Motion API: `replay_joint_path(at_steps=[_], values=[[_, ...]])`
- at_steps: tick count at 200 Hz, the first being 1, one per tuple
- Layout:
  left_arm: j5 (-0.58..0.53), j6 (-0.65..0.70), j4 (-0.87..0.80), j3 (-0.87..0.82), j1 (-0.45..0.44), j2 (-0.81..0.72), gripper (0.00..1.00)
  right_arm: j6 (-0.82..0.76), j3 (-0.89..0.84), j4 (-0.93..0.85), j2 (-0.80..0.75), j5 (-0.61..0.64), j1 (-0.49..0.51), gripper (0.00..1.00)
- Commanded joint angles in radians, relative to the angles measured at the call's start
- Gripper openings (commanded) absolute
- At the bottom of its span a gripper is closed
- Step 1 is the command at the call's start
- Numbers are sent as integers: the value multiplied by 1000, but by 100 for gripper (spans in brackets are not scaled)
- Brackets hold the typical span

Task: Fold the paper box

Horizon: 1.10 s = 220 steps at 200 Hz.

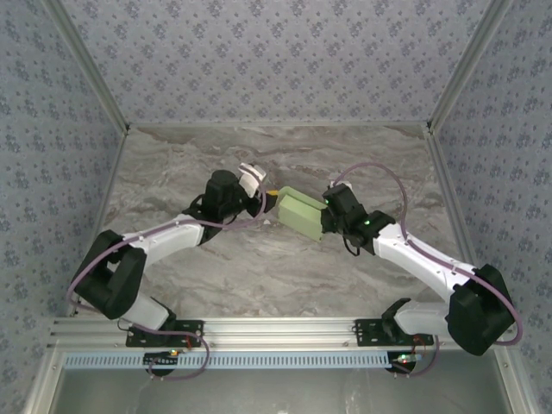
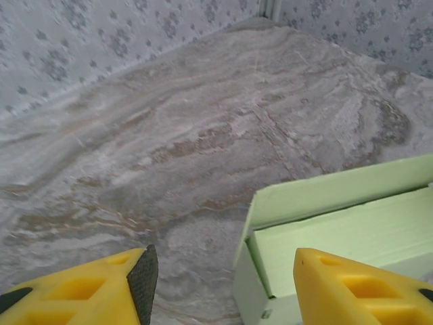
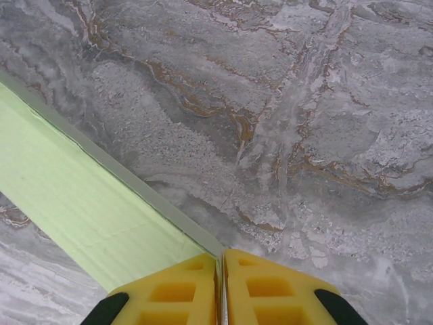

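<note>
The paper box (image 1: 300, 214) sits near the middle of the marble-patterned tabletop (image 1: 259, 267), right between the two arms. It is pale green and looks like a shallow rectangular shape, turned at a slant to the table edges.

On the left, the left arm reaches in from its base and bends toward the centre. The left end effector (image 1: 269, 203) is at the box's left end, and from above I can see a bit of yellow fingertip just beside the card. In the left wrist view the left end effector (image 2: 223, 288) is spread wide, with one yellow finger (image 2: 132, 284) low on the left over bare marble and the other in front of the box. The near corner of the box (image 2: 352, 223) lies in the gap between them. A raised green wall runs along the box's far side, and a second layer of card is stepped inside it. I cannot tell whether either finger touches the card.

On the right, the right arm comes in from its base, and the right end effector (image 1: 326, 214) meets the box's right end. In the right wrist view the right end effector (image 3: 222, 274) has its yellow fingers pressed together, pinching a thin edge of card that runs into the seam between them. A long green panel of the box (image 3: 81, 203) stretches up and to the left from that grip, and grey-brown veined marble shows beyond it.

Blue-grey patterned walls (image 1: 259, 52) close in the tabletop at the back and on both sides.
</note>
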Motion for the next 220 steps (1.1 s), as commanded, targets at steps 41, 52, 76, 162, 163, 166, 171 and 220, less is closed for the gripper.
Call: replay_joint_path(at_steps=[41,52,76,162,163,166,171,220], values=[[174,56,-92,74,-10,49,51,-78,72,-49,20,-56,-16,13],[193,77,-92,79,-10,58,50,-82,77,-51,27,-64,-17,13],[186,76,-113,118,-4,93,39,-77,79,-50,35,-64,-16,13],[197,24,-155,152,14,128,24,-62,90,-51,41,-70,-16,13],[198,24,-158,153,14,128,25,-62,90,-50,40,-70,-16,13],[202,24,-168,160,18,129,25,-62,91,-50,41,-70,-16,13],[207,25,-183,169,23,133,25,-63,89,-50,42,-72,-15,13],[284,62,-221,221,52,177,32,-65,89,-46,41,-78,-15,13]])
